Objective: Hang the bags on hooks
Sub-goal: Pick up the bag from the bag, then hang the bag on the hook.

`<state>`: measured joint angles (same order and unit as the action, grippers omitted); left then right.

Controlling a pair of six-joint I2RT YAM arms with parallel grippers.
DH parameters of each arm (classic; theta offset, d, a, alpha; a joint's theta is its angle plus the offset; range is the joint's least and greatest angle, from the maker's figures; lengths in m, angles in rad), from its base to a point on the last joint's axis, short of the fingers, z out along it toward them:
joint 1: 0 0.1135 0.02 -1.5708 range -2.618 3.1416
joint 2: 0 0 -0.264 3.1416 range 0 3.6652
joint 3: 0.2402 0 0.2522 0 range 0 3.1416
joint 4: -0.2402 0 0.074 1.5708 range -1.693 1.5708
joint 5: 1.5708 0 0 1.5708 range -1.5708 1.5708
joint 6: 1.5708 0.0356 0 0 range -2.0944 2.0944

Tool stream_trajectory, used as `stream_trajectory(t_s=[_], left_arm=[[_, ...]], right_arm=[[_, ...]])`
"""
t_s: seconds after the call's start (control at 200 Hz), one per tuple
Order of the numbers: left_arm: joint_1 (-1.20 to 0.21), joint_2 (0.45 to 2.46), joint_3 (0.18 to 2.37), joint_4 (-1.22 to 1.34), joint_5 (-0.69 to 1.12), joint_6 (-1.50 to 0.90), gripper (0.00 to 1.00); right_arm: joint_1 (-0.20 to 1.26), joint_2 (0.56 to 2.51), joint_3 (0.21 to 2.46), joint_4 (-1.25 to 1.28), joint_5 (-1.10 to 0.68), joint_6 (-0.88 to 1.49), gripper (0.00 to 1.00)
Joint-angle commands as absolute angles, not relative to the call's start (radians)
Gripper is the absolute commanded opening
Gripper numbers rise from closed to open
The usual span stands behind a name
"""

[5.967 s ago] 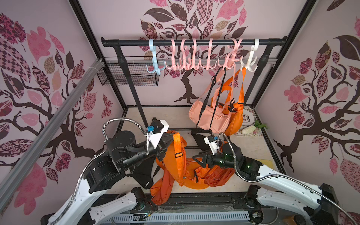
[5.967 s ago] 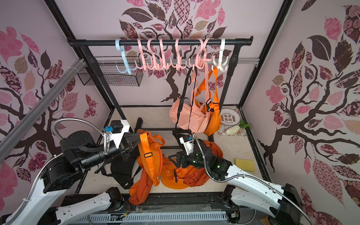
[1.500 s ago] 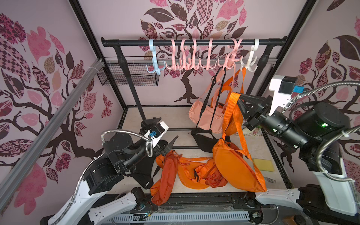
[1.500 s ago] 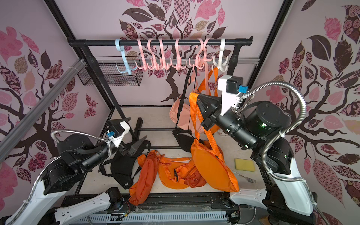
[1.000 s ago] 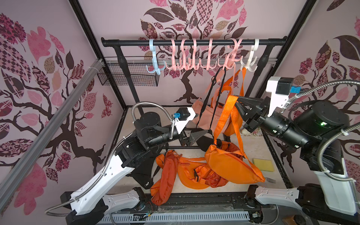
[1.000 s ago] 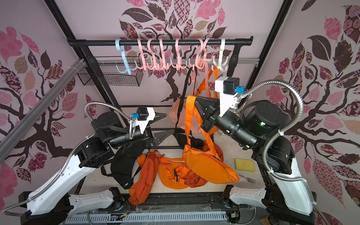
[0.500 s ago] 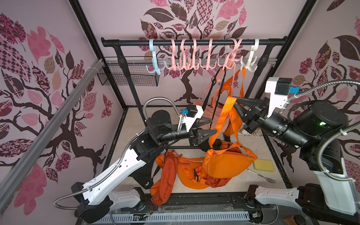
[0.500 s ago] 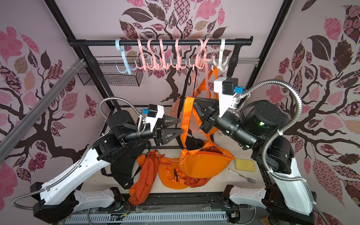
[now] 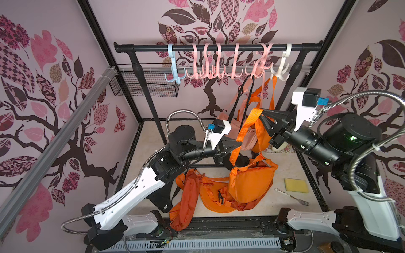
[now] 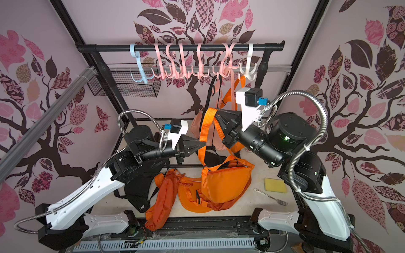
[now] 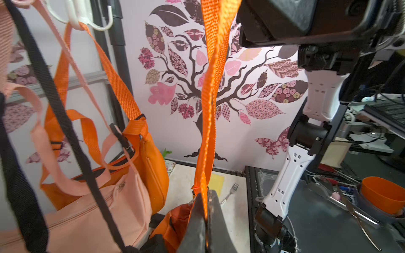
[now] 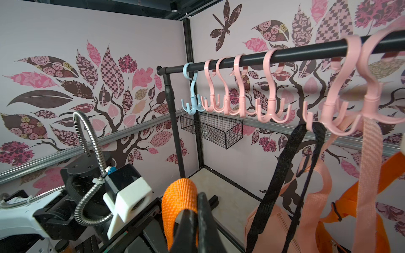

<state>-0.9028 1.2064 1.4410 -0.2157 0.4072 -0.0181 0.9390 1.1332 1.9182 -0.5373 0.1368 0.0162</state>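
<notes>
Two grippers clamp the orange strap, right gripper above left gripper; risk: twisted webbing misses a free hook or snags hung bags.

The bag is smooth orange cloth with a faint sheen; its strap is coarse woven webbing. The hooks are glossy plastic on a matt black rail. The wire basket is thin black mesh.
</notes>
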Motion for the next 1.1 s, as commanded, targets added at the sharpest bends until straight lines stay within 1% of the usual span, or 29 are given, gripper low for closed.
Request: stream_trajectory(t_s=[0.0, 0.095, 0.16, 0.305, 0.465, 0.555, 0.645, 0.89, 1.095], left_arm=[[-0.902, 1.191, 1.521, -0.308, 0.212, 0.049, 0.0], [-0.89, 1.245, 1.66, -0.416, 0.051, 0.08, 0.0], [-0.858, 1.301, 1.772, -0.477, -0.003, 0.067, 0.0], [-0.773, 1.43, 2.023, -0.598, -0.034, -0.001, 0.0], [-0.755, 1.569, 2.221, -0.705, -0.069, 0.005, 0.0], [-0.75, 1.656, 2.344, -0.774, -0.073, 0.017, 0.0], [-0.744, 1.715, 2.411, -0.797, -0.092, 0.021, 0.0], [-0.689, 1.812, 2.574, -0.817, -0.119, 0.027, 0.0], [-0.687, 1.828, 2.606, -0.789, -0.141, 0.037, 0.0]], right_arm=[[0.937, 1.168, 1.954, -0.506, 0.222, -0.036, 0.0], [0.938, 1.229, 2.021, -0.517, 0.271, -0.066, 0.0], [0.937, 1.28, 2.078, -0.525, 0.284, -0.078, 0.0], [0.938, 1.394, 2.229, -0.533, 0.297, -0.09, 0.0], [0.923, 1.496, 2.355, -0.549, 0.307, -0.103, 0.0], [0.873, 1.546, 2.421, -0.575, 0.282, -0.066, 0.0], [0.797, 1.575, 2.448, -0.575, 0.199, 0.002, 0.0], [0.785, 1.646, 2.522, -0.56, 0.153, -0.02, 0.0], [0.742, 1.648, 2.527, -0.54, 0.137, 0.002, 0.0]])
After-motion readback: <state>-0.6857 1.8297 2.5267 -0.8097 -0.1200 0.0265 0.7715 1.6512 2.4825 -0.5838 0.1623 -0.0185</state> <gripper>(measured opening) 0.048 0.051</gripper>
